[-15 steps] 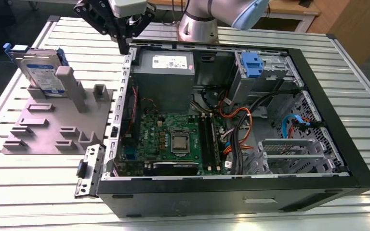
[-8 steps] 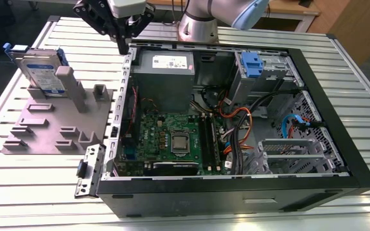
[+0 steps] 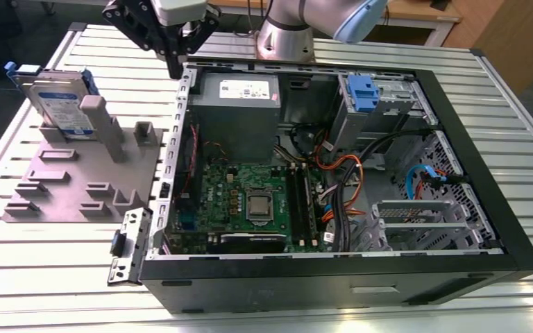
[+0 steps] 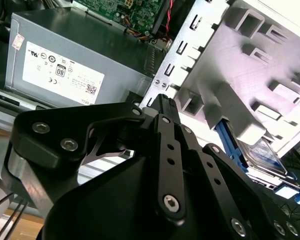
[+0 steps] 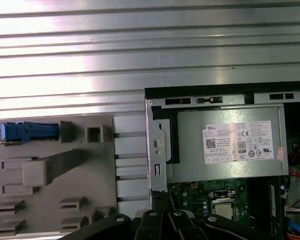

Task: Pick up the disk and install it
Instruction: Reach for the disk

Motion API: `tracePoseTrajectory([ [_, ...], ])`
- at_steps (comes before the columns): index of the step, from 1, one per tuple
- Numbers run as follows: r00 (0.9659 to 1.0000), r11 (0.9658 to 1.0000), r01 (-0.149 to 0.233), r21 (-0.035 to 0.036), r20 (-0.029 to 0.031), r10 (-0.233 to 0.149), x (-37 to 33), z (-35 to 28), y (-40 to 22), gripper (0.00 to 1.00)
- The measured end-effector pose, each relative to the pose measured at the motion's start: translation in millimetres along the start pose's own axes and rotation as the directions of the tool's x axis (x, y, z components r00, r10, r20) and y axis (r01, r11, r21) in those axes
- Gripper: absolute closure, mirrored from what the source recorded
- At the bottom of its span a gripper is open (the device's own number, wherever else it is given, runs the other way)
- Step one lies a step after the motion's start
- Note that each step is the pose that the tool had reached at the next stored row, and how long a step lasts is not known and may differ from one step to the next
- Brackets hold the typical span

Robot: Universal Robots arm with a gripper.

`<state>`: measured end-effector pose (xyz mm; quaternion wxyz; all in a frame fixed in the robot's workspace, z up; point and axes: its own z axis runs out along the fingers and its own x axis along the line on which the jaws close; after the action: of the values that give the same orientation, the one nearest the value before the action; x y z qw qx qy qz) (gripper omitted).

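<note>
The disk [image 3: 58, 97] stands upright on its edge in a slot of the grey fixture plate [image 3: 72, 184], at the exterior view's left; its white-and-blue label and blue rails show. My gripper [image 3: 175, 68] hangs shut and holds nothing above the back left corner of the open computer case [image 3: 488, 173], to the right of the disk and apart from it. In the second wrist view the disk [image 4: 262, 152] lies beyond the black fingers [image 4: 165, 130], which are pressed together. In the first wrist view its blue rail [image 5: 27, 131] shows at the plate's edge.
Inside the case sit a grey power supply [image 3: 239, 104], a green motherboard [image 3: 248, 201], loose cables [image 3: 341, 173] and a silver drive cage with a blue latch [image 3: 364, 94]. A tall grey post [image 3: 100, 125] rises beside the disk. Everything rests on a slatted aluminium table [image 3: 44, 277].
</note>
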<state>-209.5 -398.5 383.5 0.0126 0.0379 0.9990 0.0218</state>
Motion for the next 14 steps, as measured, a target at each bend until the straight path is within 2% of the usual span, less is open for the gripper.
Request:
tracePoseTrajectory([
  [14, 1.0, 1.0, 0.0, -0.0002, 0.0002, 0.0, 3.0, 0.8, 0.0, 0.89],
])
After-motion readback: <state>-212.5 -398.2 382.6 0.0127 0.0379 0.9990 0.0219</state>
